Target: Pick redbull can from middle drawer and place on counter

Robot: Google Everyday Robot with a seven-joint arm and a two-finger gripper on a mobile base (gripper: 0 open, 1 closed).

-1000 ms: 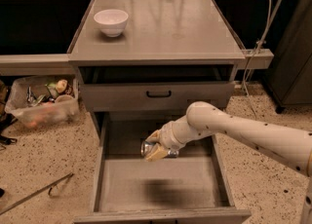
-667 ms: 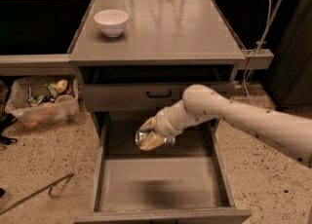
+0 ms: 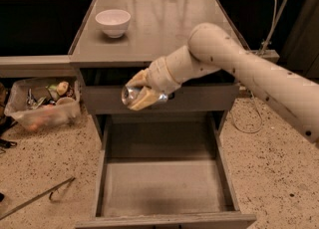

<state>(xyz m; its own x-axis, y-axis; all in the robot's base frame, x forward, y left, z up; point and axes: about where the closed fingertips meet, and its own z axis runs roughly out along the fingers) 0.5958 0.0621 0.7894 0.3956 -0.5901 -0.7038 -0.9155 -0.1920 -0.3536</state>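
My gripper [image 3: 141, 95] is shut on the redbull can [image 3: 131, 96], a shiny silver can seen end-on between the pale fingers [image 3: 145, 100]. It hangs in the air in front of the upper drawer's grey front [image 3: 204, 98], above the open middle drawer [image 3: 164, 185], whose flat grey floor is bare. The counter [image 3: 164, 24] lies behind and above the gripper. My pale arm [image 3: 234, 63] reaches in from the right across the counter's front right corner.
A white bowl [image 3: 113, 22] stands on the counter's back left. A clear plastic bin of clutter [image 3: 42, 104] sits on the speckled floor to the left. A thin metal rod [image 3: 37, 197] lies on the floor at lower left. A cable [image 3: 249, 118] hangs at the right.
The gripper has lifted the can up out of the middle drawer and to the left, to the height of the upper drawer front. The camera view is unchanged.
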